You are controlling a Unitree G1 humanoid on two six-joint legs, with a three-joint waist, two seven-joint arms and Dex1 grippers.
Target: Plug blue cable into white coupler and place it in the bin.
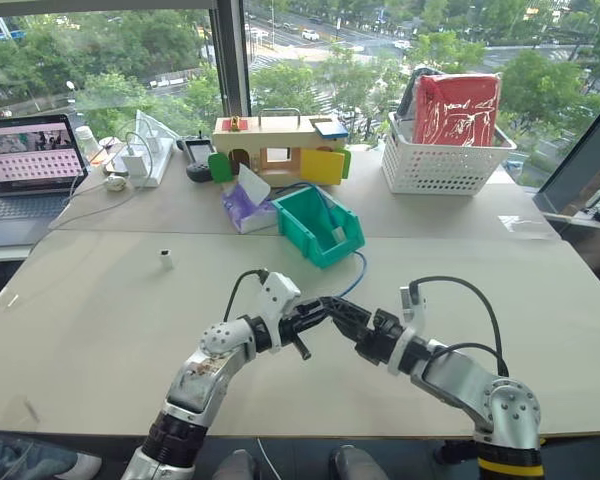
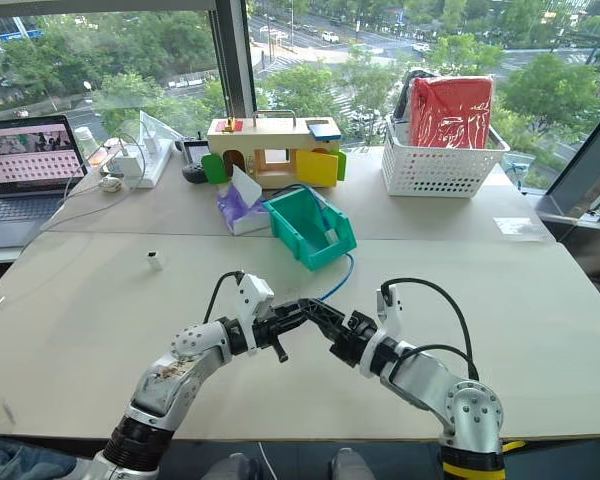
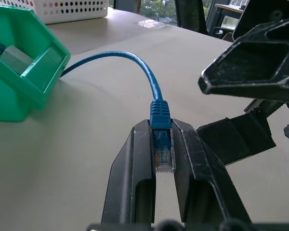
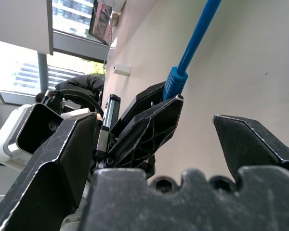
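The blue cable (image 1: 358, 274) runs in a curve from inside the teal-green bin (image 1: 302, 228) across the table toward me. My left gripper (image 3: 162, 129) is shut on its clear plug end, just behind the blue boot. My right gripper (image 4: 154, 120) is open and faces the left one tip to tip, its jaws standing around the left gripper's fingers and the plug without touching the cable. Both grippers meet above the table's near middle, the left gripper (image 1: 310, 318) beside the right gripper (image 1: 332, 306). The white coupler (image 1: 166, 260) stands alone on the table, far to the left.
A white lattice basket (image 1: 440, 165) holding a red package stands at the back right. A wooden toy house (image 1: 280, 145), a purple tissue pack (image 1: 245, 207), a laptop (image 1: 25, 165) and white cords (image 1: 140, 160) line the back. A pale block (image 3: 17, 57) lies inside the bin.
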